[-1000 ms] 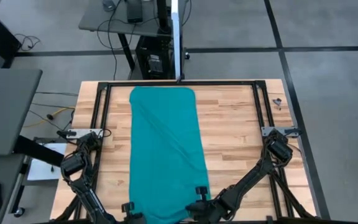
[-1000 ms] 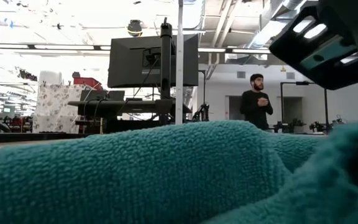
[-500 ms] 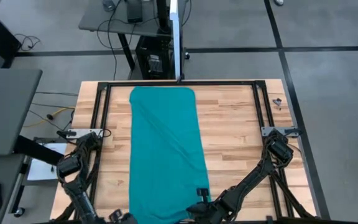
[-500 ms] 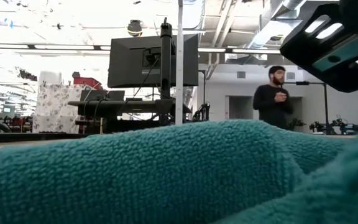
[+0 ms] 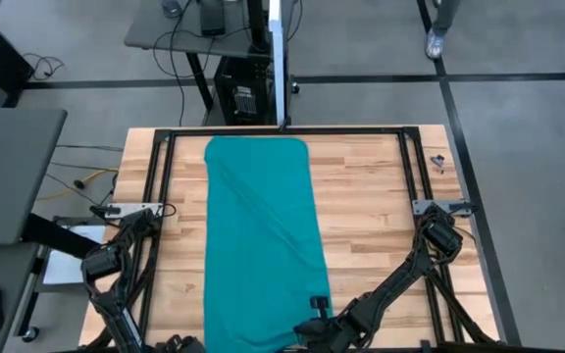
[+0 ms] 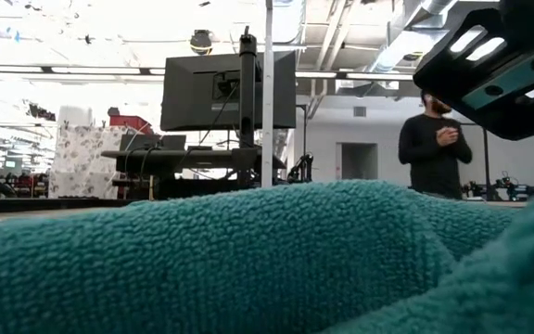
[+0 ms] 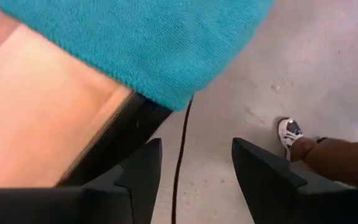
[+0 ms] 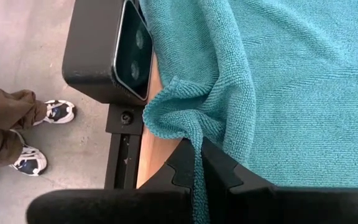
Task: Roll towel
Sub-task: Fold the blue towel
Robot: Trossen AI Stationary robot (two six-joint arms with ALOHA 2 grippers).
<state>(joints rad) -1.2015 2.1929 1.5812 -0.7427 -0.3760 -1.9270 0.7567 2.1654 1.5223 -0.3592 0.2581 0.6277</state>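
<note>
Wooden table (image 5: 371, 206) — unmarked teal towel (image 5: 260, 235)

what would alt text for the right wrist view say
The right gripper is shut on a bunched corner of the teal towel at the table's edge, beside a black camera housing. A person's shoes show on the floor below.

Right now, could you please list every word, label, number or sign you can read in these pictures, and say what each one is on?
None can be read.
The towel is plain, with no label showing.
The monitor in the low view shows only its dark back; any marking there is too small to read.
The patterned boxes beside it carry a print, not legible words.
</note>
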